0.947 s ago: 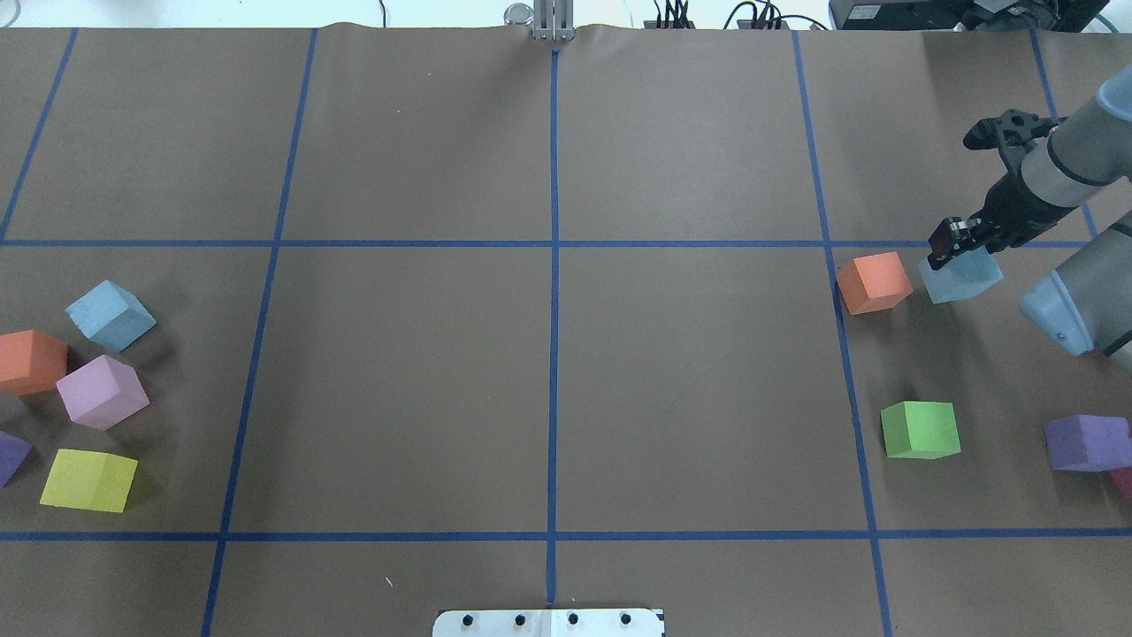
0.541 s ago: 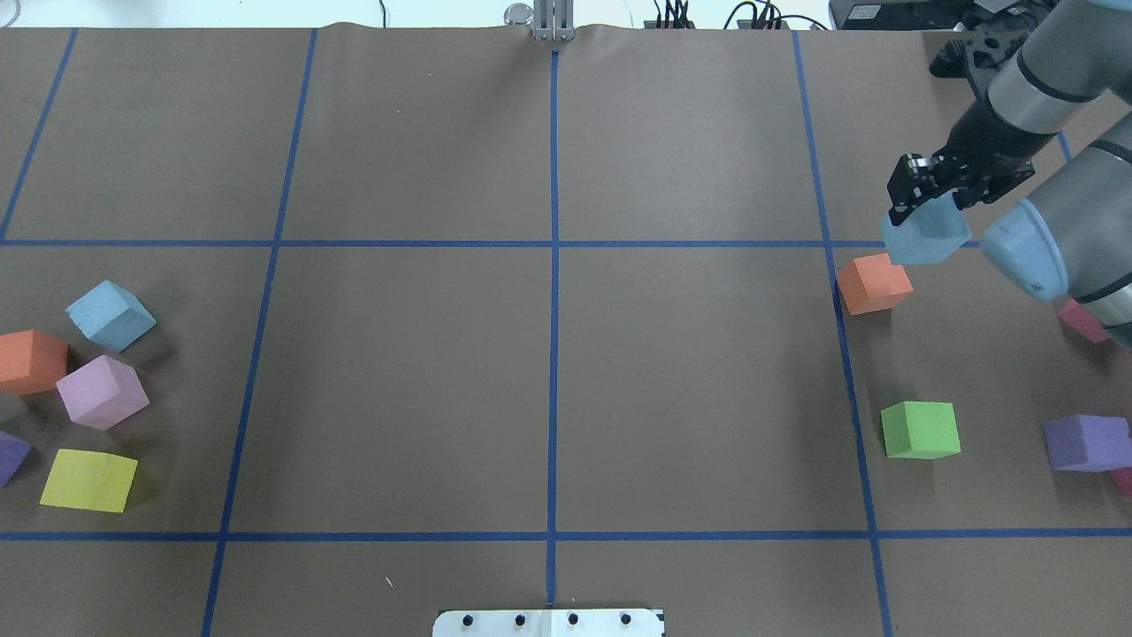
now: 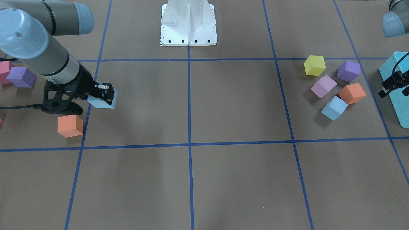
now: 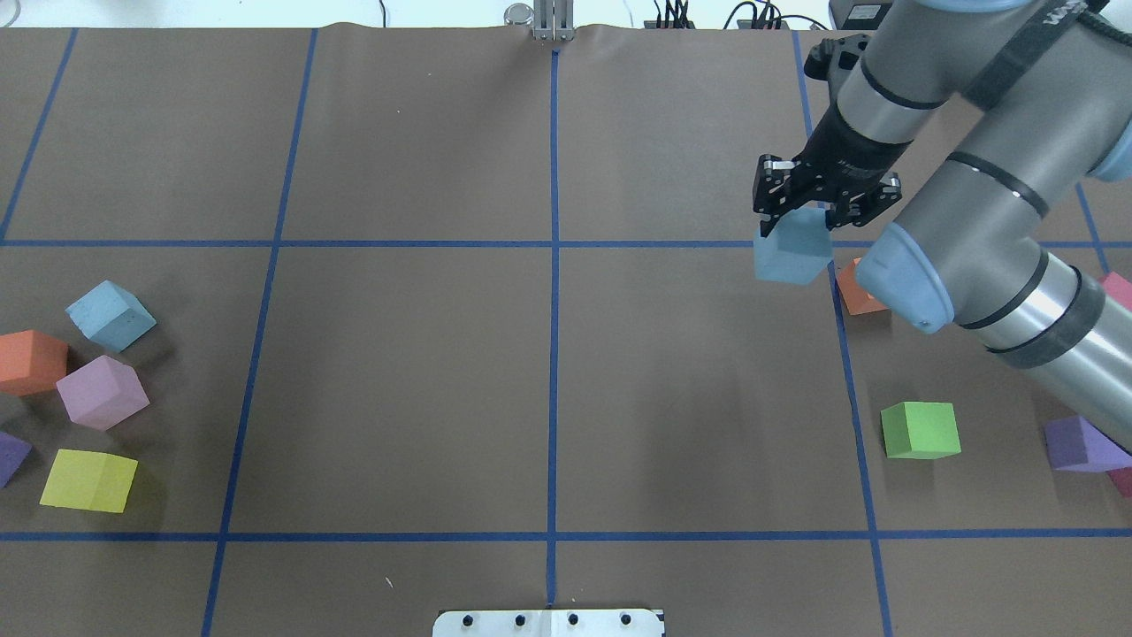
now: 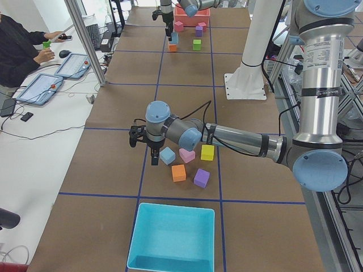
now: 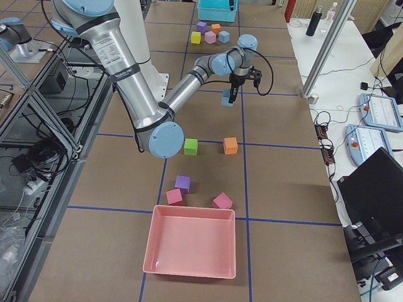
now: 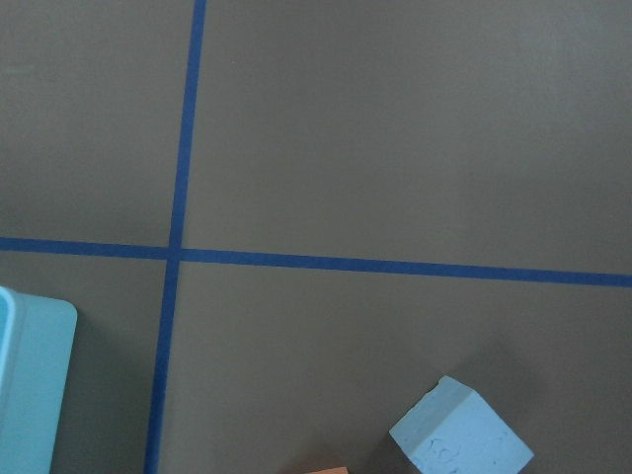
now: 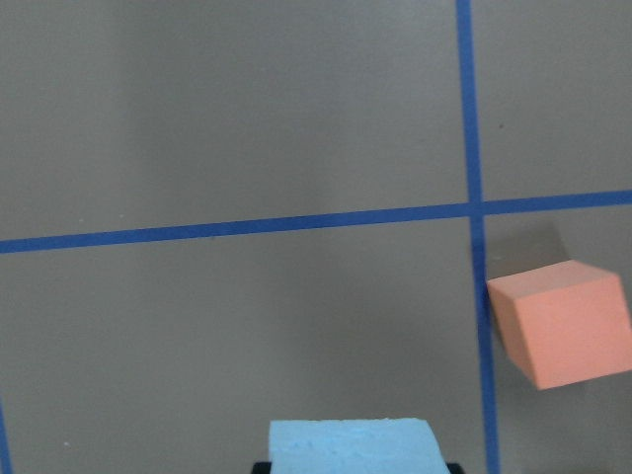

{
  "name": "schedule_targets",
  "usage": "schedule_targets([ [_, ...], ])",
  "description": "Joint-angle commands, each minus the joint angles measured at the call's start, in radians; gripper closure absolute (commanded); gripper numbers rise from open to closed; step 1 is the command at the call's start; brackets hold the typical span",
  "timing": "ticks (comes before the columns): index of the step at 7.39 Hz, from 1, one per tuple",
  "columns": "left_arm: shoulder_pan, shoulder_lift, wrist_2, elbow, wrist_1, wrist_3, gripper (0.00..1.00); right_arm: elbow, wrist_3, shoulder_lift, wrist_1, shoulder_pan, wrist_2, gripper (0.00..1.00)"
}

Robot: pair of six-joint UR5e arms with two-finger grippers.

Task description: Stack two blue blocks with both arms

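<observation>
My right gripper (image 4: 796,223) is shut on one pale blue block (image 4: 793,255) and holds it in the air, just left of the right-hand blue tape line. The held block also shows in the front view (image 3: 103,102) and at the bottom of the right wrist view (image 8: 357,446). The other blue block (image 4: 110,315) lies on the table at the far left among other cubes, and shows in the left wrist view (image 7: 462,439). My left gripper (image 5: 153,158) hangs high above the table. It is open.
An orange cube (image 4: 851,290), a green cube (image 4: 921,430) and a purple cube (image 4: 1070,444) lie under the right arm. Orange (image 4: 31,361), lilac (image 4: 102,392) and yellow (image 4: 88,479) cubes crowd the left blue block. A turquoise bin (image 5: 170,238) and a pink tray (image 6: 192,248) stand at the table ends.
My right gripper has lifted the blue block from beside the orange cube and carried it left across the blue tape line. The left cubes have not moved.
</observation>
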Motion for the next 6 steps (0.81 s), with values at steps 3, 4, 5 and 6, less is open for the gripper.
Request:
schedule_targets([
  [3, 0.229, -0.087, 0.139, 0.051, -0.113, 0.113, 0.02, -0.003, 0.266, 0.106, 0.003, -0.216, -0.168, 0.45],
  [4, 0.266, -0.096, 0.140, 0.051, -0.108, 0.200, 0.02, -0.011, 0.308, 0.110, 0.043, -0.251, -0.200, 0.45],
  [5, 0.279, -0.096, 0.148, 0.057, -0.092, 0.274, 0.02, -0.027, 0.371, 0.111, 0.083, -0.292, -0.247, 0.45],
  [6, 0.288, -0.099, 0.153, 0.056, -0.061, 0.305, 0.02, -0.031, 0.402, 0.111, 0.094, -0.323, -0.271, 0.45],
])
